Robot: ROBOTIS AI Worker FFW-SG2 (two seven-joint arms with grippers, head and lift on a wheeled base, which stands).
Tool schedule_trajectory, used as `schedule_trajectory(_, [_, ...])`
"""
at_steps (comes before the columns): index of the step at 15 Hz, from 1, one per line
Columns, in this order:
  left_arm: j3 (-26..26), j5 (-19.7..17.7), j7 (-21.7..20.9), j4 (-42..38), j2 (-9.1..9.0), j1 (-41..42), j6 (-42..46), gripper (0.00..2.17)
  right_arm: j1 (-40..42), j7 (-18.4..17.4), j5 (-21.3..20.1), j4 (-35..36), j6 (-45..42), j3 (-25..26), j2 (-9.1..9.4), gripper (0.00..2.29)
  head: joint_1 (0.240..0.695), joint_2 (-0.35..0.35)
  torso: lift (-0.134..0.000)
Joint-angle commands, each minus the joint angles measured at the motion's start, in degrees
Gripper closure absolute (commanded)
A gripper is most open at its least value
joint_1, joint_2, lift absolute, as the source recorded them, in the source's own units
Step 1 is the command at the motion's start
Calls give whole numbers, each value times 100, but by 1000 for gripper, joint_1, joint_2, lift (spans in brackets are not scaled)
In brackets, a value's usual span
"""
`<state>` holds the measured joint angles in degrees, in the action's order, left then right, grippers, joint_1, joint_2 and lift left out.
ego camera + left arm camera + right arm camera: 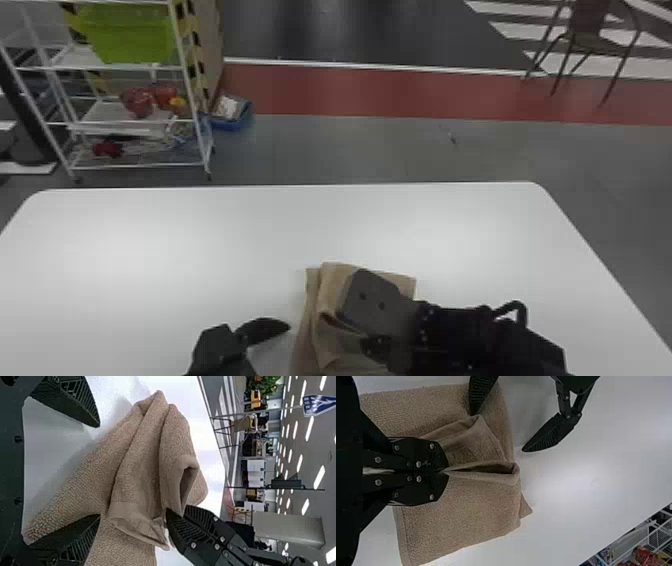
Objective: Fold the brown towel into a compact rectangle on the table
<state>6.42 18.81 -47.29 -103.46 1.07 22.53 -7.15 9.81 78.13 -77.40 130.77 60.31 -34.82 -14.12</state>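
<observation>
Two pincers work at the brown towel (466, 514), which lies on the table (150, 240), partly folded and rumpled. At the towel's middle, the right pincer (446, 471) has its fingers pressed together on a raised ridge of cloth that runs out into a hollow loop. At the towel's left edge, the left pincer (99, 471) is spread, one finger over the cloth and the other beside it

By the look of its nap it should be light, soft and limp, easy to grip and hard to harm; it will sag wherever it is not held. The left edge seems the best hold, taken low with all layers together, since a nip at the top layer alone would likely drag it askew and bunch the rest
</observation>
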Motion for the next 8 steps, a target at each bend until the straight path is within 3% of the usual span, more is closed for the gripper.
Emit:
schedule_trajectory(1, [8, 0, 1, 1, -1, -12, -37, 76, 135, 19, -83, 89, -5, -104, -197, 1116, 695, -105, -122])
schedule_trajectory(7, [43, 9, -8, -8, -1, -21, -72, 76, 240, 19, -179, 89, -76, -139, -293, 1099, 695, -122, -122])
schedule_trajectory(8, [43, 9, -17, -8, -1, -21, -72, 76, 240, 19, -259, 89, -76, -183, -302, 930, 695, -128, -122])
